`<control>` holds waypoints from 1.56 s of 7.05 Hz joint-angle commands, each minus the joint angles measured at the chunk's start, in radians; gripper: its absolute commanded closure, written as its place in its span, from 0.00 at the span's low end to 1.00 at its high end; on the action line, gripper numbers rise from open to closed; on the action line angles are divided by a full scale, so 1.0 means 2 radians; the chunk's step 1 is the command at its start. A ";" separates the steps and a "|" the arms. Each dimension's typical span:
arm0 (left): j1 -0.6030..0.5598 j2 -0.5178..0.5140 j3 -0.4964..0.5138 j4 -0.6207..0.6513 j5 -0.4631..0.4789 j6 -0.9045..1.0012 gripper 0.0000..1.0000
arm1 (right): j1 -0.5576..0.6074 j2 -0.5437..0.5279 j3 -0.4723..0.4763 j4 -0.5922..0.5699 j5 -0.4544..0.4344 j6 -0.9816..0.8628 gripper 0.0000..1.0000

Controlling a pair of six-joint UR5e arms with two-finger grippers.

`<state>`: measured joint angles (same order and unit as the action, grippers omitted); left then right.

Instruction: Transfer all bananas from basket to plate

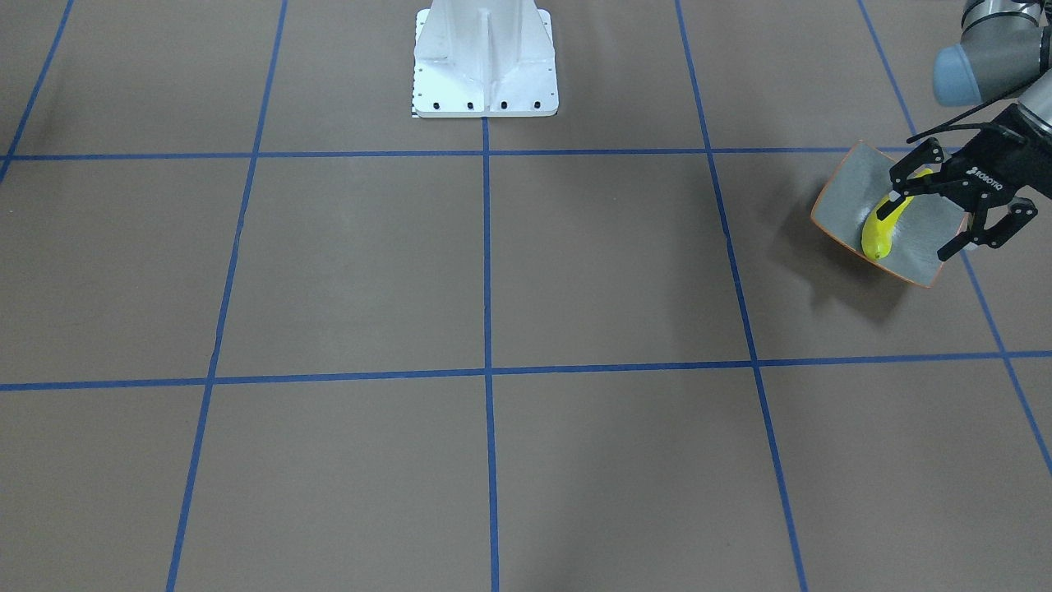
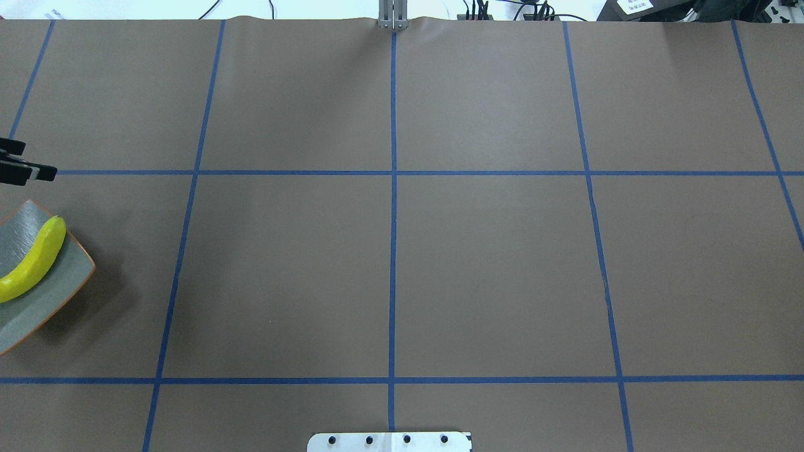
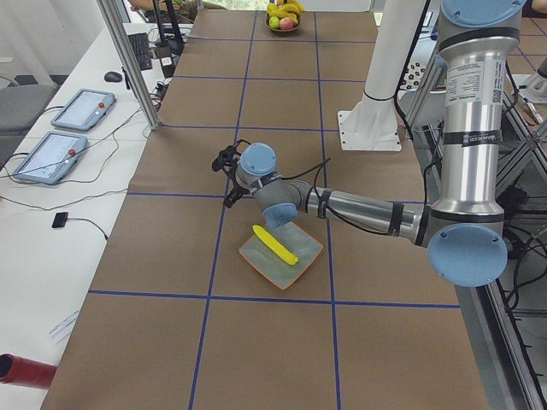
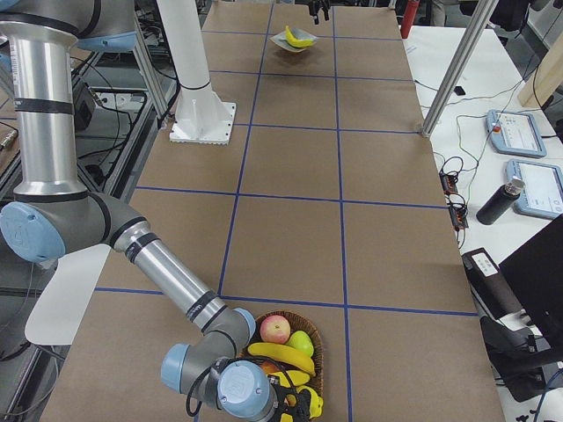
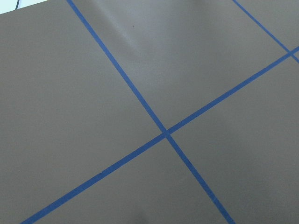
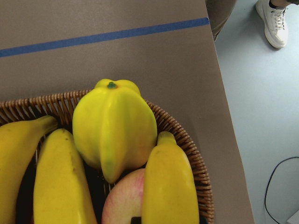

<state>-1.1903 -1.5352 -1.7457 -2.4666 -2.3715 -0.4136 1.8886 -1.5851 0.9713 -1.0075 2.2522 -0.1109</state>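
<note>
One yellow banana [image 1: 886,228] lies in the grey-green plate [image 1: 846,193] with the orange rim, at the robot's left end of the table. My left gripper [image 1: 922,230] is open and empty, well above the table, off to the side of the plate and banana. In the overhead view the plate [image 2: 59,285] and banana [image 2: 32,258] sit at the left edge. The wicker basket [image 6: 187,140] holds three bananas [image 6: 170,186], a yellow ribbed fruit [image 6: 114,128] and an apple [image 6: 124,198]. My right gripper [image 4: 297,403] hangs over the basket [image 4: 317,347]; I cannot tell whether it is open.
The robot's white base [image 1: 485,62] stands at the table's middle edge. Blue tape lines [image 2: 393,188] divide the brown table. The basket sits close to the table's end edge [image 6: 219,102]. Tablets and cables lie on the side bench [image 3: 64,145].
</note>
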 commanded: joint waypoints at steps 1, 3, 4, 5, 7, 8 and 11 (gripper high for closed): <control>0.000 0.001 0.001 0.001 0.000 -0.001 0.01 | 0.001 -0.001 0.027 0.009 -0.012 -0.012 1.00; 0.001 0.000 0.005 0.001 0.000 -0.002 0.01 | 0.014 -0.002 0.078 -0.003 -0.025 -0.013 1.00; 0.002 0.000 0.006 0.000 -0.001 -0.003 0.01 | 0.021 0.004 0.114 -0.041 -0.042 -0.013 1.00; 0.002 0.000 0.007 0.001 0.000 -0.003 0.01 | 0.037 0.015 0.147 -0.074 -0.045 -0.014 1.00; 0.004 -0.005 0.007 0.002 0.000 -0.005 0.01 | 0.041 0.024 0.217 -0.147 -0.045 -0.004 1.00; 0.005 -0.012 0.007 0.007 0.000 -0.006 0.01 | 0.028 0.025 0.224 -0.148 -0.026 0.019 1.00; 0.005 -0.098 0.012 0.013 0.000 -0.112 0.01 | -0.078 0.024 0.286 -0.110 0.037 0.217 1.00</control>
<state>-1.1802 -1.6597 -1.7179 -2.4410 -2.3715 -0.5143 1.8202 -1.5321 1.4849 -1.2731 2.2994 0.1555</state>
